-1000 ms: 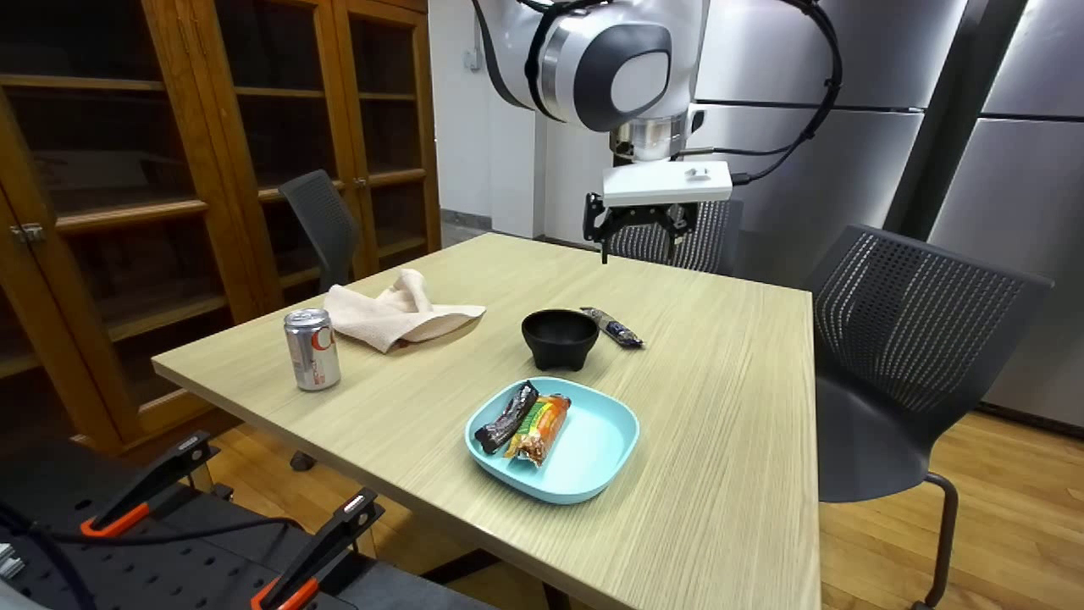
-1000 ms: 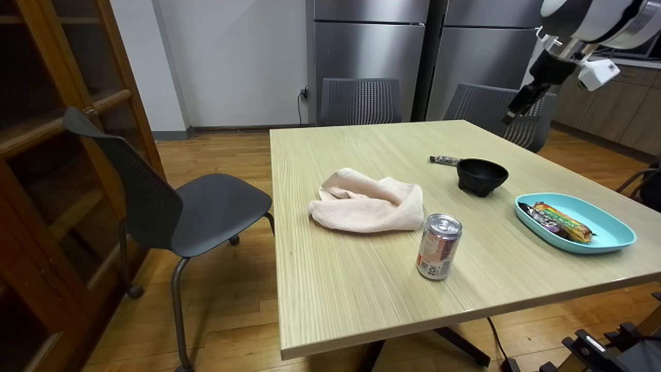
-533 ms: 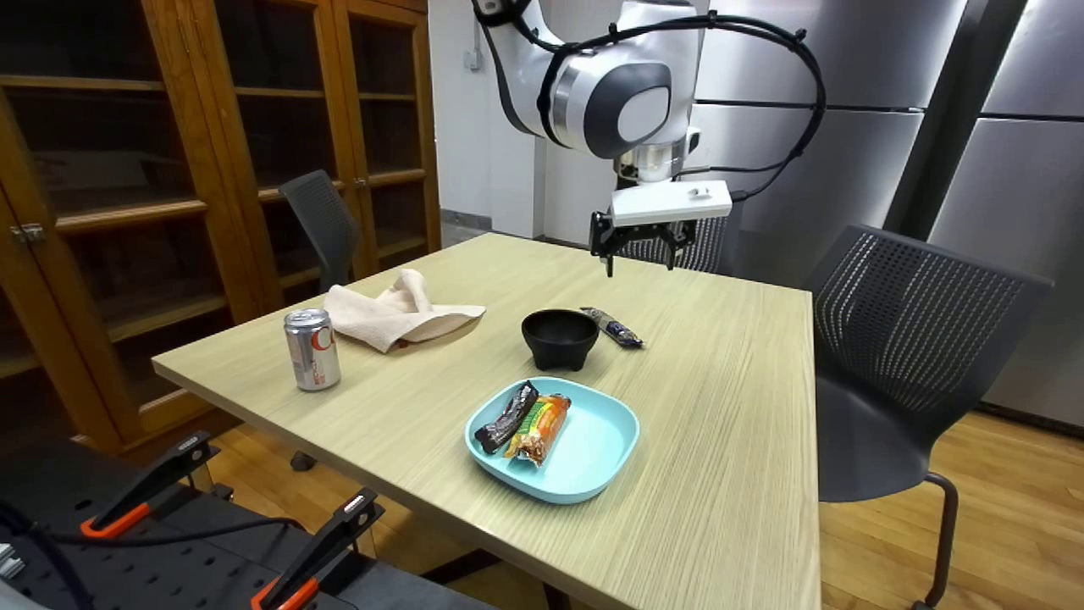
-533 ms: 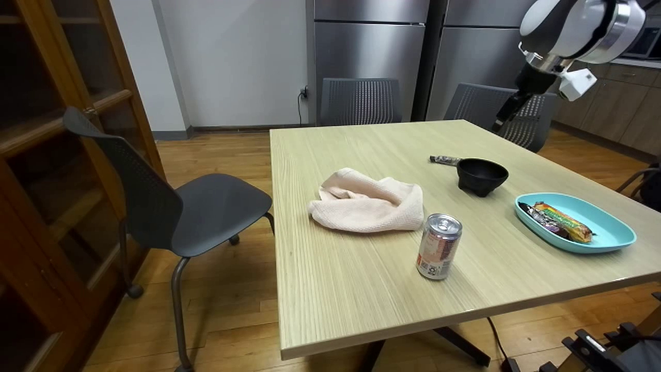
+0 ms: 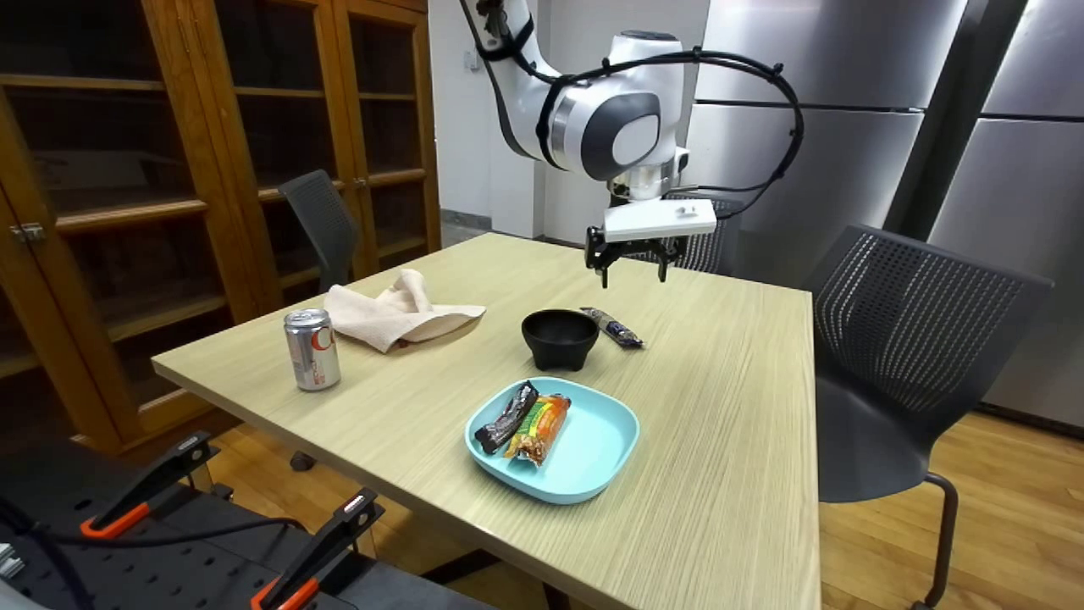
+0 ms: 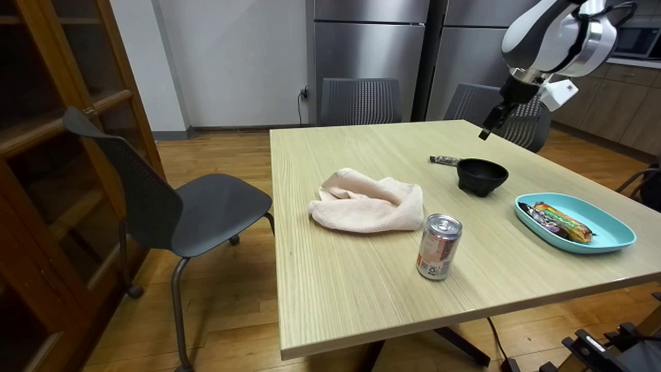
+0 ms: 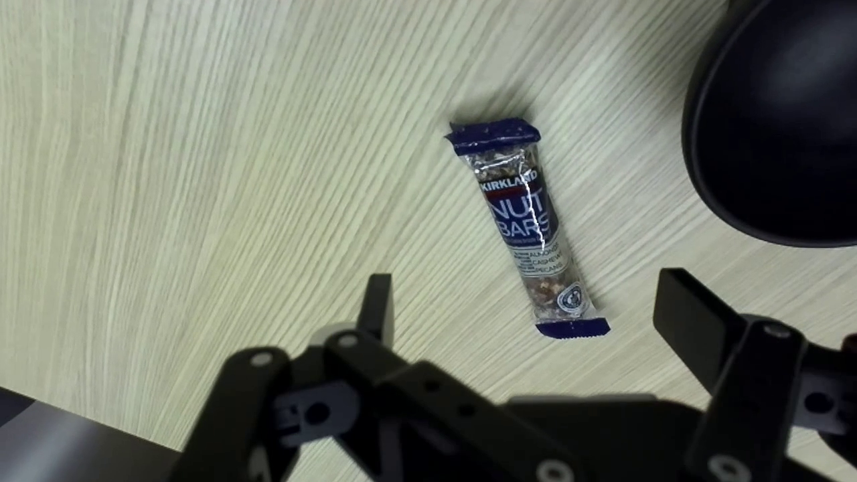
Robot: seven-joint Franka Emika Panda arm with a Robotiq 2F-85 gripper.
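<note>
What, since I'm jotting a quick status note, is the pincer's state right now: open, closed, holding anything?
Pincer: open, holding nothing; the nut bar lies on the table, apart from it.

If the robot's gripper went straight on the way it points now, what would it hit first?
Likely the nut bar: the wrist view shows it ahead, between the fingers of the open gripper. Depth is unclear, so perhaps the tabletop beside it.

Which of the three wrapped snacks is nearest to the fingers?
The Kirkland nut bar, directly on the table; the black packet and orange packet are on the turquoise plate.
</note>
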